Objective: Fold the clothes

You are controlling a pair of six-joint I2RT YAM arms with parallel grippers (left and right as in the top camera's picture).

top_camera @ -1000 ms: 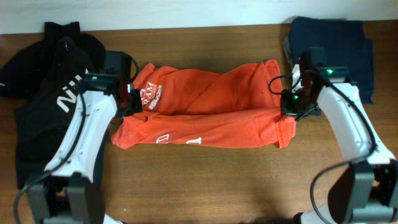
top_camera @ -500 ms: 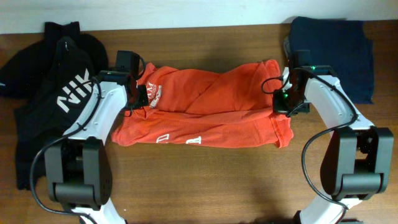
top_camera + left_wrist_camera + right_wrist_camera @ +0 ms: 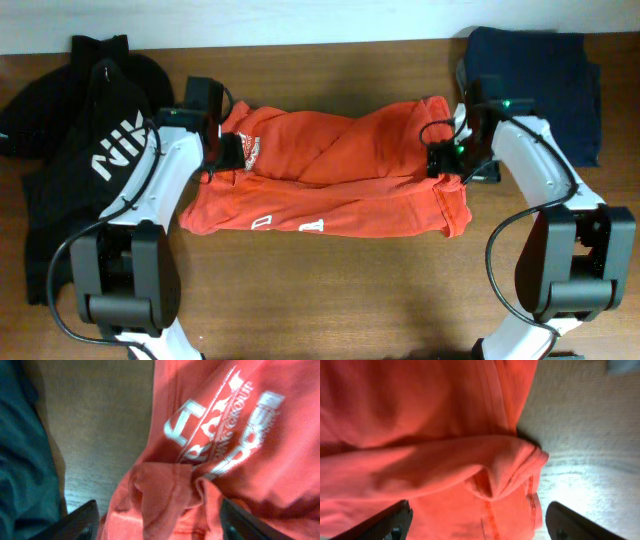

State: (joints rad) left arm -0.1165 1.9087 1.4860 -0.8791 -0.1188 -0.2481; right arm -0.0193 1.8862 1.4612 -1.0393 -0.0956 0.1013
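Observation:
An orange shirt point(image 3: 330, 170) with white lettering lies across the middle of the wooden table point(image 3: 330, 290), its long edge doubled over itself. My left gripper point(image 3: 222, 150) hovers over the shirt's left end. In the left wrist view that gripper point(image 3: 160, 527) is open, its dark fingertips point(image 3: 75, 522) wide apart on either side of a loose bunched fold point(image 3: 165, 492). My right gripper point(image 3: 445, 160) is over the shirt's right end. In the right wrist view it point(image 3: 482, 527) is also open, above a rolled hem point(image 3: 510, 467) that it does not pinch.
A black garment with white lettering point(image 3: 90, 170) is heaped at the table's left end, close to the left arm, and shows as dark cloth point(image 3: 20, 460) in the left wrist view. A folded navy garment point(image 3: 540, 80) sits at the back right corner.
Both grippers have opened and let go of the shirt's ends. The doubled-over layer now rests on the shirt. The right gripper has shifted slightly inward over the cloth.

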